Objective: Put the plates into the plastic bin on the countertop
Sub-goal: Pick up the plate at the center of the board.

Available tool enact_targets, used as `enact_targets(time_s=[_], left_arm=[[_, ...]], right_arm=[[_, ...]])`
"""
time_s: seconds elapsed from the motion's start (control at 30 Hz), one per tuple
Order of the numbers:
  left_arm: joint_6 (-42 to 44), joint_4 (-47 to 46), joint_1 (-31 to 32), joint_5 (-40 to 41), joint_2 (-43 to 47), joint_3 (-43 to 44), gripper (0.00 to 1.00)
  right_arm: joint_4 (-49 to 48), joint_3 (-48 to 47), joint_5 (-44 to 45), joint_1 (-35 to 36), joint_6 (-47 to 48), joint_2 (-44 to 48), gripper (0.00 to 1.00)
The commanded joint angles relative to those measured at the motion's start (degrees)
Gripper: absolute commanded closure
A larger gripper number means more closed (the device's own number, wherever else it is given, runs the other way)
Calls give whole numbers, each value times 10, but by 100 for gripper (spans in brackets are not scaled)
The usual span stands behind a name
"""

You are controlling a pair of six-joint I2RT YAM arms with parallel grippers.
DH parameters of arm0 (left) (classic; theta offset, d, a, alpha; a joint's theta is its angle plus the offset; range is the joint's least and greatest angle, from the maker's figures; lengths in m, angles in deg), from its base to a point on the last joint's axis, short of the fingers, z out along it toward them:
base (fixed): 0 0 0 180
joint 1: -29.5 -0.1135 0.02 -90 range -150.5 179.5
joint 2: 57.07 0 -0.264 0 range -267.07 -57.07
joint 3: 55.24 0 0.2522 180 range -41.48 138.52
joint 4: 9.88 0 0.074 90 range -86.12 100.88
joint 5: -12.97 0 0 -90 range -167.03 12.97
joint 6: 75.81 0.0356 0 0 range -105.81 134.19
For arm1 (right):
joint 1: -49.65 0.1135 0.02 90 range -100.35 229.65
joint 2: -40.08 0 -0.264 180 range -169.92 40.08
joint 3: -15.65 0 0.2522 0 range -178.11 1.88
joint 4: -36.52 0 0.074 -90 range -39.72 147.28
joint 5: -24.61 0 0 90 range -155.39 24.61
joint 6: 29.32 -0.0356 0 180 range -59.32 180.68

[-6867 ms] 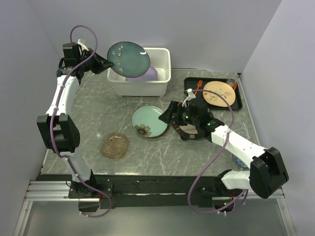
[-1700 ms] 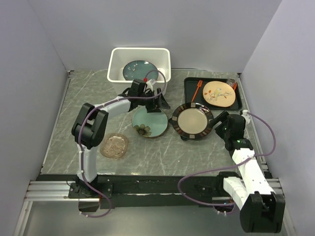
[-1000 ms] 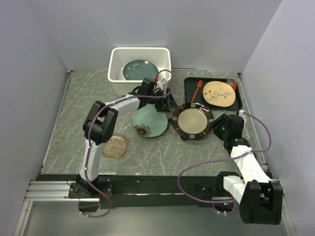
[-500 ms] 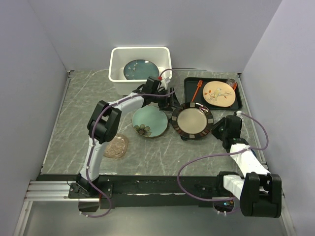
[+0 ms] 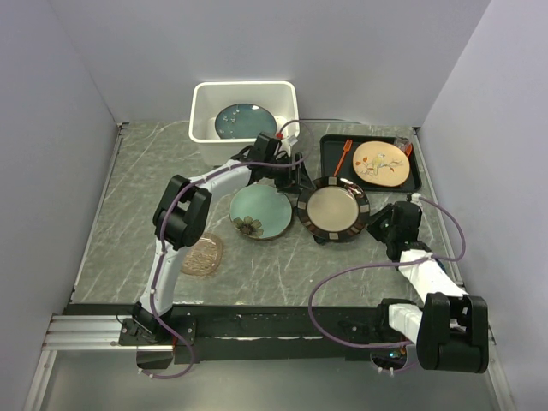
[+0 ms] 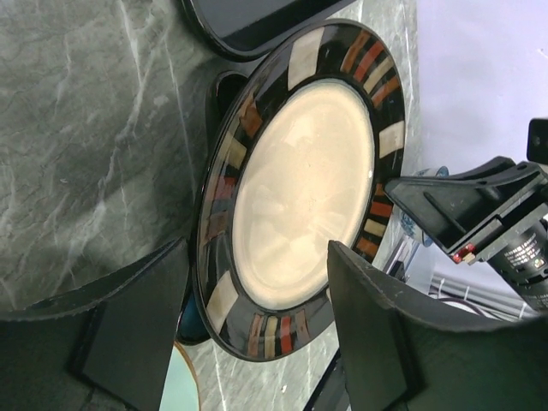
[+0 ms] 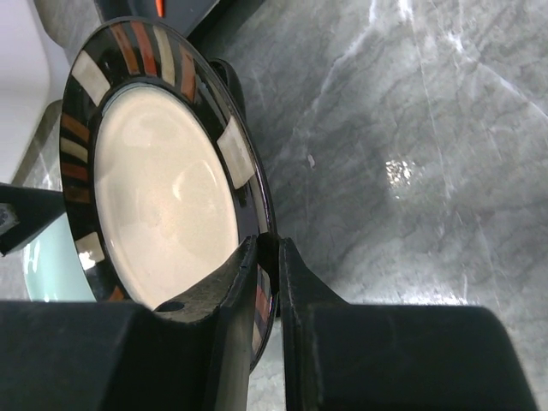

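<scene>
A dark-rimmed cream plate (image 5: pixel 332 210) lies mid-table, right of a pale green flowered plate (image 5: pixel 259 212). My right gripper (image 7: pixel 267 257) is shut on the cream plate's (image 7: pixel 163 197) right rim, which sits pinched between both fingers; in the top view this gripper (image 5: pixel 374 224) is at the plate's right side. At the opposite rim my left gripper (image 5: pixel 295 178) stands open, its fingers (image 6: pixel 128 325) astride the plate (image 6: pixel 304 193) without gripping it. The white plastic bin (image 5: pixel 201 107) at the back holds a dark teal plate (image 5: pixel 240 120). An amber glass plate (image 5: pixel 199 254) lies front left.
A black tray (image 5: pixel 330 154) with a tan plate (image 5: pixel 380 163) and an orange utensil stands at the back right, close behind the cream plate. Something dark (image 6: pixel 223 94) shows under that plate's edge. Walls enclose the table on three sides.
My right gripper has shut on the cream plate's rim, and the plate has shifted slightly left. My left gripper has moved right to the plate's far rim, its jaws much wider.
</scene>
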Motion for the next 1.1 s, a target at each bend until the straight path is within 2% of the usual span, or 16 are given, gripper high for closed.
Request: enact_targets(time_s=[0.0, 0.2, 0.4, 0.9, 1.07], left_arm=[[9, -20, 4, -43, -4, 0, 31], [36, 6, 4, 2, 6, -8, 30], [23, -20, 4, -38, -1, -16, 31], [-77, -314, 3, -205, 62, -145, 32], [-79, -328, 6, -221, 72, -151, 32]], right_arm=[[-49, 21, -44, 4, -6, -20, 92], [-95, 38, -78, 3, -21, -17, 95], [-113, 41, -95, 4, -22, -31, 96], [-213, 62, -181, 4, -28, -41, 96], [-226, 67, -192, 4, -24, -9, 96]])
